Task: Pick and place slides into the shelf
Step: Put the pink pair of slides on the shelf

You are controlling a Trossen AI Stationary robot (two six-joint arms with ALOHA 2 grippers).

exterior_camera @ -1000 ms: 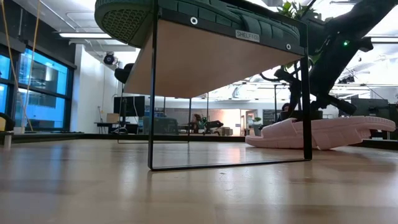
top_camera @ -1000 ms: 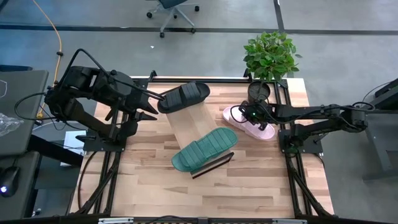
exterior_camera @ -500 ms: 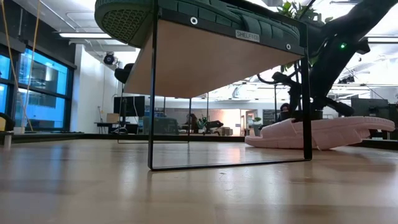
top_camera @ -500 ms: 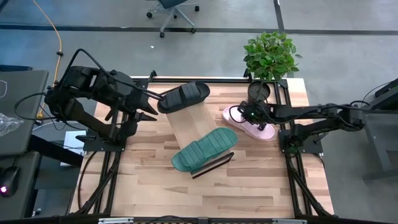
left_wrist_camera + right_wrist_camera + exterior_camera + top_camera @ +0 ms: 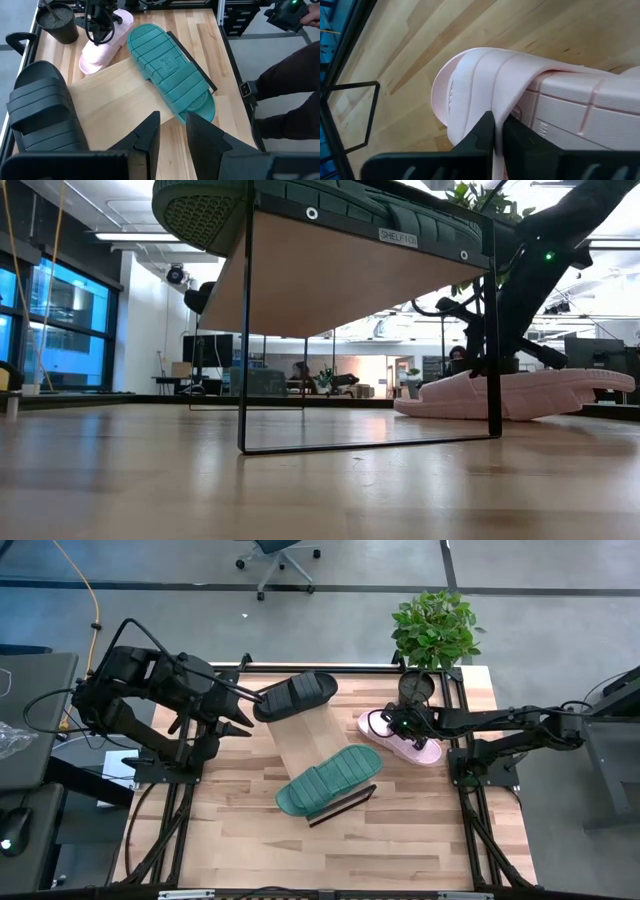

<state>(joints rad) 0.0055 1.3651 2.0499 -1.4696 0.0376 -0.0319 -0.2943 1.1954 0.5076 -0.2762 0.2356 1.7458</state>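
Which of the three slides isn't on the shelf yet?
The pale pink slide: it lies on the tabletop beside the shelf, at the right gripper. The black and green ones rest on the board.

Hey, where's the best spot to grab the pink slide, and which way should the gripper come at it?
Probably the strap. The pink slide lies flat on the tabletop beside the shelf, and its arched band stands clear of the footbed, thin enough to pinch. Come from above, one finger under the arch; the right gripper is already closed on the band's edge that way. The left gripper waits open by the black slide.
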